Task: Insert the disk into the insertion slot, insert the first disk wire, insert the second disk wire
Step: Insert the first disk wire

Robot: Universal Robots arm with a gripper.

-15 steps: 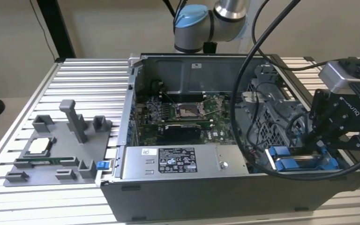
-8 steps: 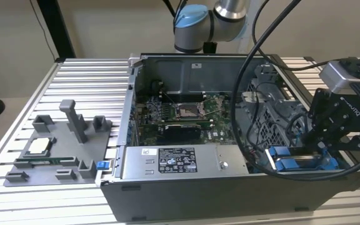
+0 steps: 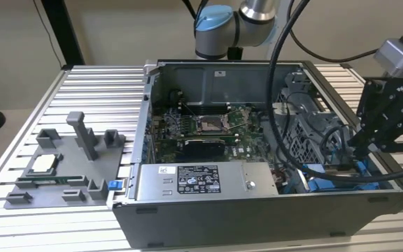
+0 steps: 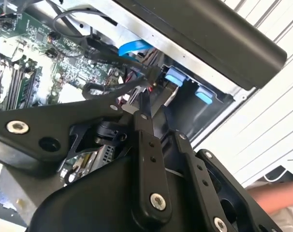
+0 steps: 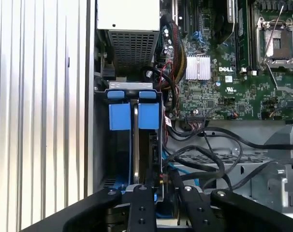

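The disk [image 5: 123, 116] stands edge-on, seated in the slot [image 5: 132, 85] at a corner of the open computer case [image 3: 257, 220]. The gripper [image 5: 161, 187] hangs just beside its end, jaws clamped on a black wire plug [image 5: 162, 180]

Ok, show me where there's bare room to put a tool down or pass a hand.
Free: the ribbed table beyond the grey parts tray, up to the computer case wall. Also the open well above the motherboard. Crowded: the case corner at the exterior view's right, where the gripper, black cables and the blue disk carrier bunch together.
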